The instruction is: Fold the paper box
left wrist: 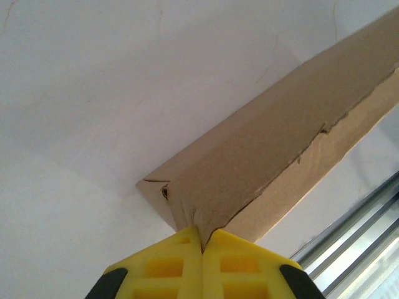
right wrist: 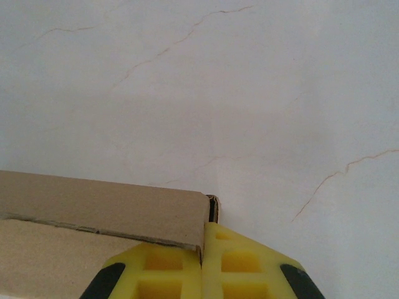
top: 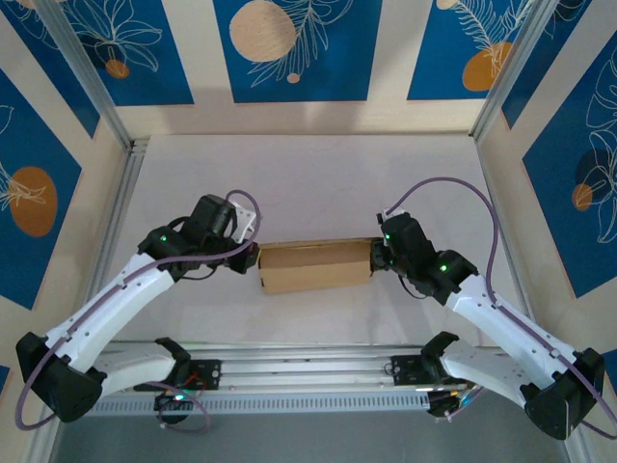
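Note:
The paper box [top: 315, 266] is a brown cardboard piece folded into a long, low shape, held up over the middle of the white table. My left gripper [top: 255, 260] is at its left end. In the left wrist view the yellow fingers [left wrist: 168, 268] are shut, pinching a creased corner of the paper box [left wrist: 262, 156]. My right gripper [top: 376, 256] is at the right end. In the right wrist view its yellow fingers [right wrist: 249, 261] are closed on the end wall of the paper box [right wrist: 100, 208], whose top flap lies just left of the jaws.
An aluminium rail [top: 308, 362] runs along the near table edge in front of the arm bases, and shows in the left wrist view as the rail [left wrist: 355, 230]. Metal frame posts [top: 92, 82] and blue patterned wall panels border the back and sides.

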You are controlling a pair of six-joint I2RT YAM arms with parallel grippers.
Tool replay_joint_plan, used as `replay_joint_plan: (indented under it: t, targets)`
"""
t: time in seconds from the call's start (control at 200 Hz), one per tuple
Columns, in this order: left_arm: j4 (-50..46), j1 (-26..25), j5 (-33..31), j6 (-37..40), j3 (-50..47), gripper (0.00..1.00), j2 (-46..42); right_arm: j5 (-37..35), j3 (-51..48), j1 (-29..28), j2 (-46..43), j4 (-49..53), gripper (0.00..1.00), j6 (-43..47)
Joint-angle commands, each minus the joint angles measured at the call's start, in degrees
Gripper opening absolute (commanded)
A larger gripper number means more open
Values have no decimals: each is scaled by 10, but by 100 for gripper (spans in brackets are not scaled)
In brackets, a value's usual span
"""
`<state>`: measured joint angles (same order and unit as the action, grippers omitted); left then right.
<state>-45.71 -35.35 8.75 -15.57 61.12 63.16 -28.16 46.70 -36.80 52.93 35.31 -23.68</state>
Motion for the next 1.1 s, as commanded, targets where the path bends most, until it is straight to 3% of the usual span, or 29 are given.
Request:
replay_joint_plan:
  t: [0.0,0.43,1.095]
  targets:
    - [51,4,23,-78,-12,0,-13,24,-20,-6,2,36,0,-6]
    - [13,4,-32,-260,9,0,-8,27,-20,-6,5,35,0,-5]
    - [26,6,-37,-283,-27,0,-18,27,-21,-6,5,35,0,-7]
